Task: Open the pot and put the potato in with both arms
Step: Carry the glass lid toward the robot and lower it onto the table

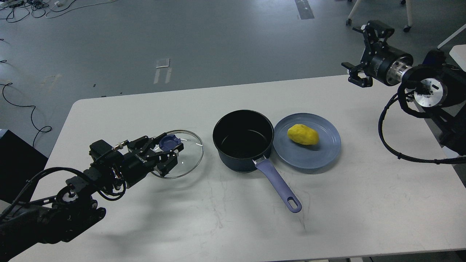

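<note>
Head view: pot [243,141] sits mid-table, mouth open, black inside empty, lavender handle pointing toward me. Glass lid [182,153] hangs just above the table [327,218] left of the pot, apart from it. My left gripper [171,153] is at the lid's blue knob [169,142], fingers closed around it, holding the lid. Potato [303,134] rests on the blue plate [324,156], which touches the pot's right side. My right gripper [358,54] is up high at the far right edge, fingers wide apart, empty. Step: lid off, potato pick pending. Next: right arm drops onto the potato, closes, lifts it over the rim.
</note>
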Motion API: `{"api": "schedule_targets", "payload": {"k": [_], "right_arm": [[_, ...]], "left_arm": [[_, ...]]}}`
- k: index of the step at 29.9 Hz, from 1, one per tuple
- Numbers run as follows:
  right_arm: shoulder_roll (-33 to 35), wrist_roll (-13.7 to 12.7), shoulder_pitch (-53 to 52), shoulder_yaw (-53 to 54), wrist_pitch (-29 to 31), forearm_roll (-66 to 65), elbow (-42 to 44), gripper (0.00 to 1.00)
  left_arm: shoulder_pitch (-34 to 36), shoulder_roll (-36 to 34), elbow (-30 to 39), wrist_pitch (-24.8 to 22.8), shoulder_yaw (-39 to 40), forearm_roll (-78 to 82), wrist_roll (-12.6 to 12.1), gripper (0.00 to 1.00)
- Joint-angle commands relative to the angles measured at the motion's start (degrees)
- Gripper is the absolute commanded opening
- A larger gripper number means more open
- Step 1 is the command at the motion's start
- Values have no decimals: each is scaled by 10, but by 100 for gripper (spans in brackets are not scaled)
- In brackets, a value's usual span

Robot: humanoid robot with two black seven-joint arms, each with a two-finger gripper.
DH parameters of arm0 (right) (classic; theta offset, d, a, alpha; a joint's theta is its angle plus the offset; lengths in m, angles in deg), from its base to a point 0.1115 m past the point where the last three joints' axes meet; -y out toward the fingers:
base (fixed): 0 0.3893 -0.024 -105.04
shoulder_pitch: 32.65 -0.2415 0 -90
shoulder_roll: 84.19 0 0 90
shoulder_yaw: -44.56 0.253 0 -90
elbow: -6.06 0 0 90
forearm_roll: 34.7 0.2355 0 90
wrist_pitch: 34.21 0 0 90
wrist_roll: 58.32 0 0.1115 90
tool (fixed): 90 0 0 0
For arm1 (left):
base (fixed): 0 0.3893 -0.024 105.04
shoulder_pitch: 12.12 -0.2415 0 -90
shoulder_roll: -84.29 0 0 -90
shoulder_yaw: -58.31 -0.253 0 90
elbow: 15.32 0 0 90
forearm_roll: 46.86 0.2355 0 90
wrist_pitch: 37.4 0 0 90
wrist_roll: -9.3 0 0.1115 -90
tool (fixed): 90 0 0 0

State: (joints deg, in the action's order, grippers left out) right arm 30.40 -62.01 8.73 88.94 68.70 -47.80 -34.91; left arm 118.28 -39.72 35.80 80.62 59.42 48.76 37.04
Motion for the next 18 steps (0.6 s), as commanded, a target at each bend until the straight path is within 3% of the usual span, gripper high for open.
{"api": "schedule_targets", "payload": {"k": [1, 18], "right_arm": [[0, 0, 0, 0, 0, 0, -1, 100], [-1, 0, 1, 0, 0, 0, -2, 100]], "left_arm": [[0, 3, -7, 0, -1, -1, 0, 48], [-1, 21, -39, 0, -3, 0, 3, 51]]}}
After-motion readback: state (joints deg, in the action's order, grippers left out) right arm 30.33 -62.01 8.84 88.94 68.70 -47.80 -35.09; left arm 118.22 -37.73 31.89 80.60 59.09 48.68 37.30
